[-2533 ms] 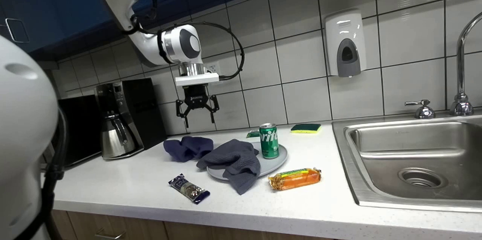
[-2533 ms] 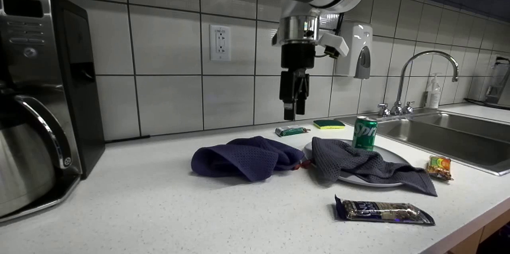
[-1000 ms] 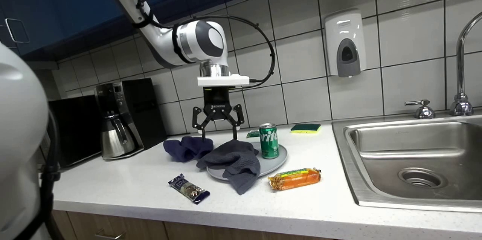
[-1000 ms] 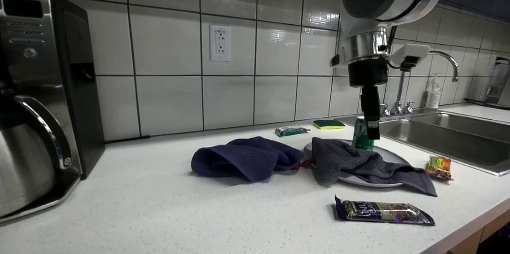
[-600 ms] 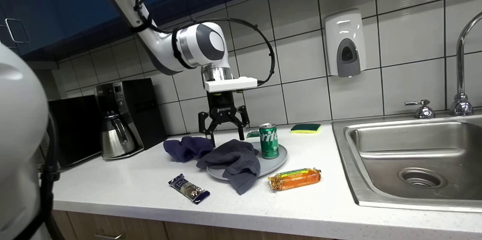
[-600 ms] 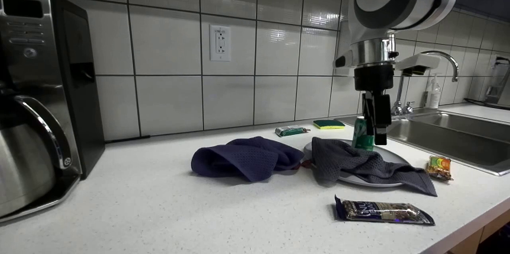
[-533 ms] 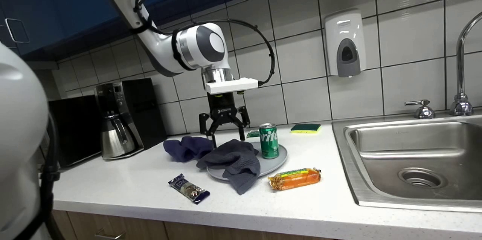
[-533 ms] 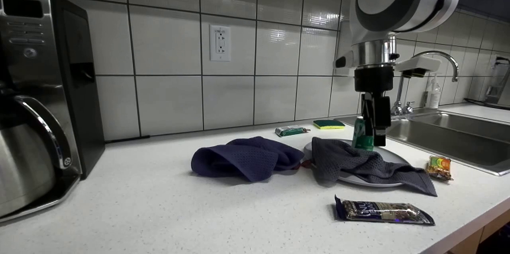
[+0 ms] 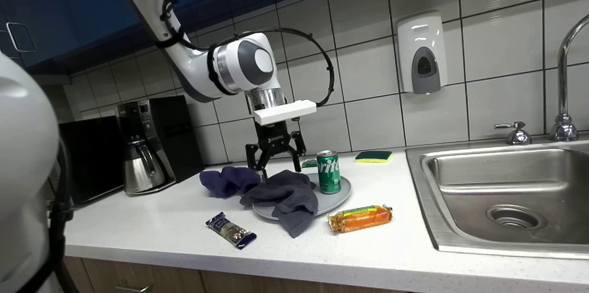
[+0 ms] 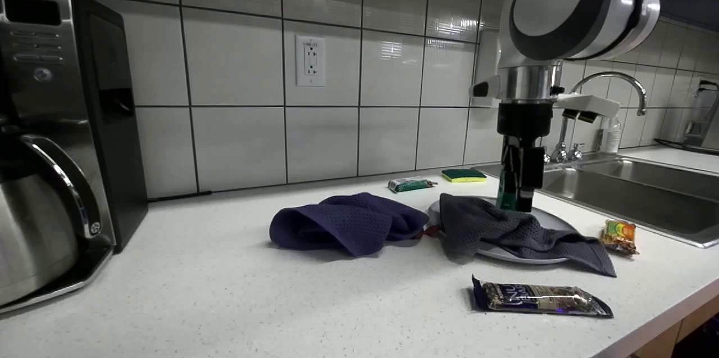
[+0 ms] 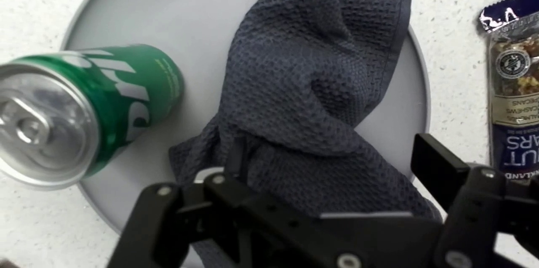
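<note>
Kitchen worktop (image 10: pixel 224 302), with a grey cloth (image 11: pixel 278 74) slumped over a plate (image 11: pixel 189 7)

Glossy, dark-jointed tiles (image 10: pixel 236 150) back the scene, and below them we see the worktop, pale and finely speckled. On it sits the plate, round, matte and shallow, carrying two things. Across it lies the grey cloth, waffle-woven and rumpled into soft folds, spilling past the rim onto the worktop. Beside that stands a green can (image 11: pixel 109 99), upright and shiny with a metal lid; we see bare plate between can and cloth.

Just over the grey cloth hang the fingers (image 11: pixel 438 171), spread wide; we cannot tell whether they brush the weave.

Around the plate we count three packs: a nut bar (image 10: pixel 542 297), its clear film showing nuts (image 11: pixel 526 83) inside; a crinkled orange pack (image 9: pixel 360 218); and, near the wall, a small green pack (image 10: pixel 412 184). Next to the last lies a flat sponge (image 10: pixel 463 175), dark green above, yellow below. Near the plate, a blue cloth (image 10: pixel 348 223) is bunched into a loose hump.

Further off, we find a coffee maker (image 10: pixel 107 122) in black and steel, with a rounded steel jug (image 9: pixel 142 166) seated in it, contents hidden. Brushed steel also forms the sink (image 9: pixel 430 201), a round drain (image 9: pixel 516 217) in its floor. On the tiles we spot a white soap dispenser (image 9: pixel 422 51) with a grey front.
</note>
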Motion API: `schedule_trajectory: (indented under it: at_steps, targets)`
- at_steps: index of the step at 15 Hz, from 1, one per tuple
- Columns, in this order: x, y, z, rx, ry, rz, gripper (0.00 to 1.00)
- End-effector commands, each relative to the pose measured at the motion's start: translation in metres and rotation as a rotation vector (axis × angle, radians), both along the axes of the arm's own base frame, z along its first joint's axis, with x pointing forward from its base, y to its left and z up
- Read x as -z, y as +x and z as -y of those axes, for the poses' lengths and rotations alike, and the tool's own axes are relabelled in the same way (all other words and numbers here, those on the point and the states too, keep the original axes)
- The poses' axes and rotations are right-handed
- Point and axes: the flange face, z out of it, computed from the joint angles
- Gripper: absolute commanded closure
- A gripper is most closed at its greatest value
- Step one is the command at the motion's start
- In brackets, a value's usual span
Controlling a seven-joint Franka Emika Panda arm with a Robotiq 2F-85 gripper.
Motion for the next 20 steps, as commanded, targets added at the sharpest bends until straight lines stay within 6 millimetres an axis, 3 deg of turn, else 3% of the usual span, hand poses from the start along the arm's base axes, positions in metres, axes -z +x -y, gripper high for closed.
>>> schedule_trajectory:
  at_steps: [1,13,20]
  targets:
    - [0.006,-0.005,0.002,-0.042,-0.011,0.036,0.00]
    - [0.056,0.004,0.000,-0.099,-0.059,0.089,0.00]
    - [0.058,0.008,0.000,-0.104,-0.060,0.084,0.00]
